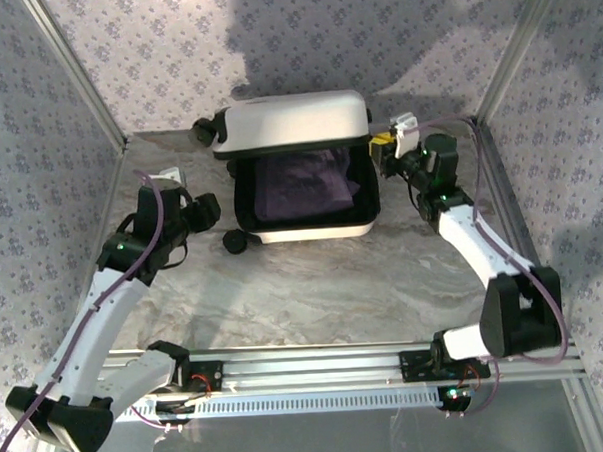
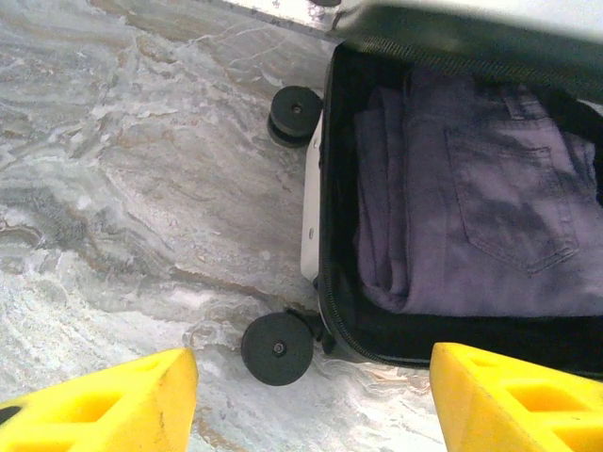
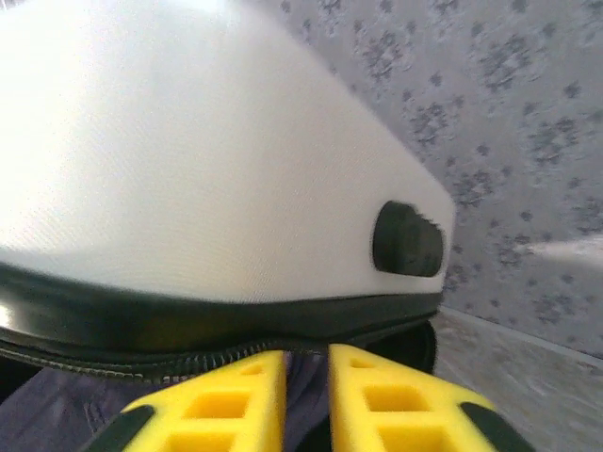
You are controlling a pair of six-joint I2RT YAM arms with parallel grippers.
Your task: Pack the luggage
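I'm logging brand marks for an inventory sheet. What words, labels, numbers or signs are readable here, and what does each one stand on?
No text can be read in any view.
On the white shell of the luggage, a black bumper: no text visible.
On the purple jeans inside: no tag or print visible.
On the wallpaper: a floral pattern, no words.

Overhead view looks down; both wrist views closely share luggage (image 1: 297, 121).

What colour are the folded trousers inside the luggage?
Muted purple; the left wrist view shows the trousers best.
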